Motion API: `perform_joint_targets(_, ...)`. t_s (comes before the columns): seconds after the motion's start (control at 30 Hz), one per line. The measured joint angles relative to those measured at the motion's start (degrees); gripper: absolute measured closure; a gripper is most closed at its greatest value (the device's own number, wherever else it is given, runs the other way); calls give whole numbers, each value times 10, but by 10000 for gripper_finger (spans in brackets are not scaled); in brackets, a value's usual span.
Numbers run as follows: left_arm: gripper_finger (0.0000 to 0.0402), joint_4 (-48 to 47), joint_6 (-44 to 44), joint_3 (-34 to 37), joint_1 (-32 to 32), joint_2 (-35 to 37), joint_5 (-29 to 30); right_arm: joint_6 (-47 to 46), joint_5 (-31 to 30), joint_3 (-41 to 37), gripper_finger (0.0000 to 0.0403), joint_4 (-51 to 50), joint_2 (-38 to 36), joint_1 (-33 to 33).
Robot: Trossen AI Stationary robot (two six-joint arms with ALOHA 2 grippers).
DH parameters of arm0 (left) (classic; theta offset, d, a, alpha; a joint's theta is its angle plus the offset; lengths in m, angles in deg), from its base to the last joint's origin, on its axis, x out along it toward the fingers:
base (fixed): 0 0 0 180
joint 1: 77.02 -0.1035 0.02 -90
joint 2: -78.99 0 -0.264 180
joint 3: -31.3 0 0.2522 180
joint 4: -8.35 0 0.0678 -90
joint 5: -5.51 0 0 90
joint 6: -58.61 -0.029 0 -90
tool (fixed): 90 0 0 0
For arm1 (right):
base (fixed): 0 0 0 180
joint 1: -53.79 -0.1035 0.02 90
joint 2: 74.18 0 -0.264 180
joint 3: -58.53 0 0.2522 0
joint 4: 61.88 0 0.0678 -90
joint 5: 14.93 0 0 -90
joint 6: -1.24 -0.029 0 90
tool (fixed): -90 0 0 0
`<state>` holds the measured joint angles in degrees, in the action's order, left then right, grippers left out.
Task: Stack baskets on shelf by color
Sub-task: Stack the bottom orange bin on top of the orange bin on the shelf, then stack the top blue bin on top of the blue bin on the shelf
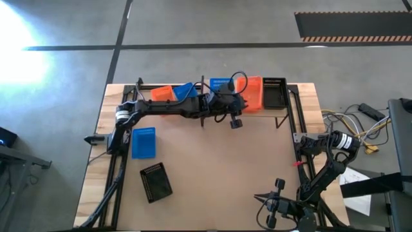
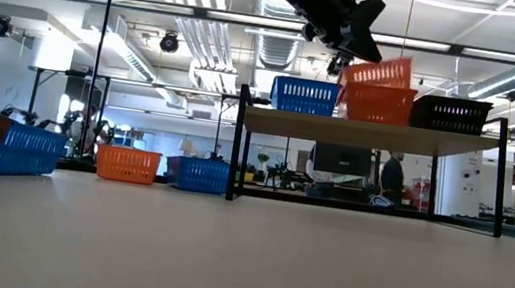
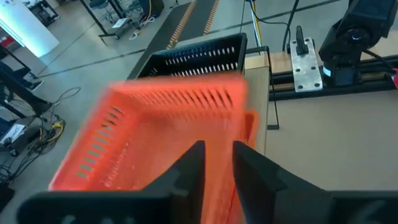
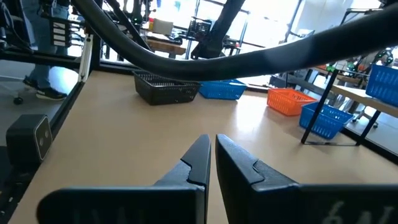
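The shelf (image 2: 370,133) stands at the table's far edge. On it sit a blue basket (image 2: 305,95), an orange basket (image 2: 377,103) and a black basket (image 2: 451,114). My left gripper (image 3: 217,163) is over the shelf, letting go of a second orange basket (image 2: 378,73), which is tilted just above the first one. On the tabletop rest an orange basket (image 1: 162,93), a blue basket (image 1: 184,90), another blue basket (image 1: 143,142) and a black basket (image 1: 156,182). My right gripper (image 1: 270,201) waits shut over the table's near right corner. My left gripper is opening around a side wall of the upper orange basket, one finger inside (image 3: 191,165) and one outside (image 3: 252,169). It comes from above and from the table's left. The basket is tilted, its bottom at the rim of the orange basket (image 3: 252,124) below; whether they touch I cannot tell.
The left arm (image 1: 174,106) lies along the far edge, over the orange and blue baskets on the table. The shelf's black legs (image 2: 237,146) stand on the table. The table's middle and right part (image 1: 244,167) is bare brown board. Black frame rails (image 1: 302,129) run along both sides.
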<state>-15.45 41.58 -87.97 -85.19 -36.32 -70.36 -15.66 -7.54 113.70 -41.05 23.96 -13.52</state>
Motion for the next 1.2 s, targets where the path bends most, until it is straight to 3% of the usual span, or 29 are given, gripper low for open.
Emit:
perform_joint_targets(0.23, 284, 0, -1, -12, 0, 2, -2, 0, 0, 0, 385, 0, 0, 0)
perform_joint_targets(0.4, 272, -26, -17, -11, 9, 45, -2, -9, 0, 0, 385, -3, 0, 0)
perform_joint_targets(0.63, 272, -247, -46, 14, 85, 150, 5, -112, 2, -6, 385, -47, 0, 0)
perform_joint_targets(0.73, 272, -326, -24, 51, 149, 190, 68, -138, 3, -7, 385, -59, 0, 1)
perform_joint_targets(0.9, 272, -400, 75, 154, 271, 255, 182, -145, 1, -8, 385, -70, 0, 6)
perform_joint_targets(1.2, 272, -445, 443, 311, 479, 345, 182, -141, 1, -8, 385, -73, 0, 29)
